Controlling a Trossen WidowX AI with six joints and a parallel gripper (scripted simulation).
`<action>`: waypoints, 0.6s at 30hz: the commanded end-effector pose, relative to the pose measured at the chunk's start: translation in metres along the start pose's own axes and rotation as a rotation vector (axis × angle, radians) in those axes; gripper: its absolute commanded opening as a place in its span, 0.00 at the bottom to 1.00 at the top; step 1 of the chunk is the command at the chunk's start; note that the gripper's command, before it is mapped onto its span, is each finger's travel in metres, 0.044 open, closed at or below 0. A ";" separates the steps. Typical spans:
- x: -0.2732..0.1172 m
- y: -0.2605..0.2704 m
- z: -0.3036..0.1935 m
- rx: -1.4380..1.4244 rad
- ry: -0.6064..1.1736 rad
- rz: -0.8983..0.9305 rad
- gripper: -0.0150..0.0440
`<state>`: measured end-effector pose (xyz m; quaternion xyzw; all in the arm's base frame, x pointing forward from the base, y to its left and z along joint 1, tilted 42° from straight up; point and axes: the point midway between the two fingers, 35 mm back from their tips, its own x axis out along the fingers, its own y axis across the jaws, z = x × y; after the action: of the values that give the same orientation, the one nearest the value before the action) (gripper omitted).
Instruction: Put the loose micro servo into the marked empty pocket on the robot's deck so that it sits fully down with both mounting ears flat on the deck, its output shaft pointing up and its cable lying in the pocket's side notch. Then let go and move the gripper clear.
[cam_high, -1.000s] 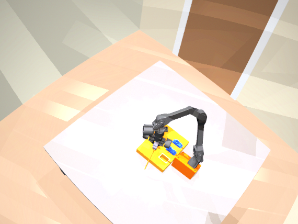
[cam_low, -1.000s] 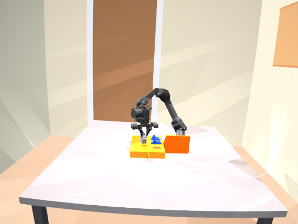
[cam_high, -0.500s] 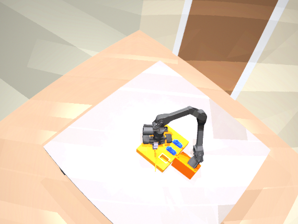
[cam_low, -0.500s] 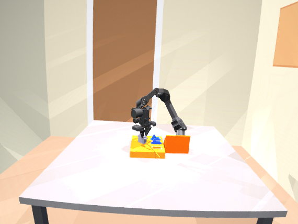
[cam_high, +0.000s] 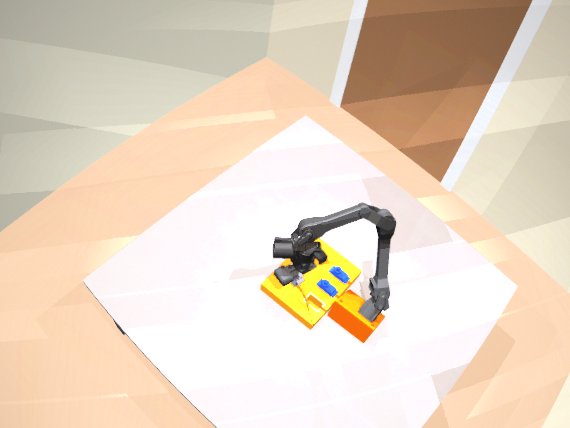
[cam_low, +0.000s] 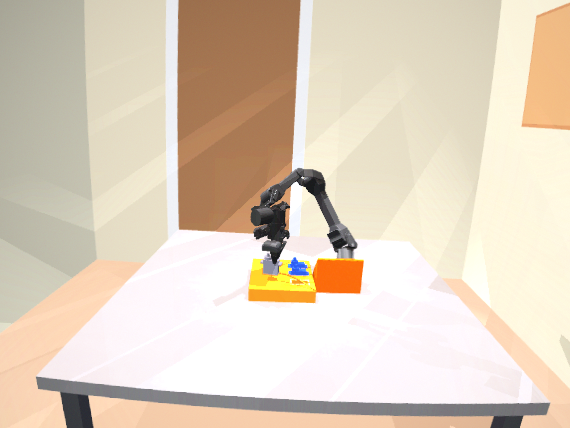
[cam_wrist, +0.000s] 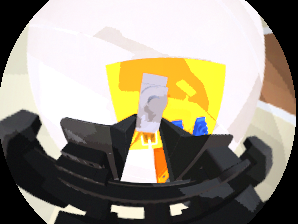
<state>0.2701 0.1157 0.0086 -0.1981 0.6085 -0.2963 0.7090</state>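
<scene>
The loose grey micro servo (cam_high: 298, 280) (cam_low: 271, 266) (cam_wrist: 152, 105) is between the fingertips of my gripper (cam_wrist: 148, 117), which is shut on it. It is over the left part of the yellow deck (cam_high: 287, 301) (cam_low: 282, 296) (cam_wrist: 218, 80), away from the marked pocket; whether it touches the deck is unclear. It looks roughly upright in the exterior view, its round shaft side facing the wrist camera. A thin cable runs from it across the deck towards the pocket. The pocket's white outline (cam_high: 318, 297) (cam_low: 300, 284) (cam_wrist: 149, 145) is near the deck's front right corner.
Two blue servos (cam_high: 327, 287) (cam_low: 298, 268) (cam_wrist: 200, 127) sit on the deck beside the pocket. An orange block (cam_high: 350, 320) (cam_low: 338, 276) stands against the deck's right side, close to the arm's base. The white table (cam_high: 210, 320) (cam_low: 280, 355) extends around them.
</scene>
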 end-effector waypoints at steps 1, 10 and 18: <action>-0.001 0.002 -0.001 -0.160 -0.001 0.006 0.25; -0.001 0.002 -0.001 -0.247 -0.001 0.006 0.25; -0.001 -0.002 -0.019 -0.248 0.000 0.006 0.25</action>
<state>0.2618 0.1136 0.0054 -0.2849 0.6423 -0.2222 0.6760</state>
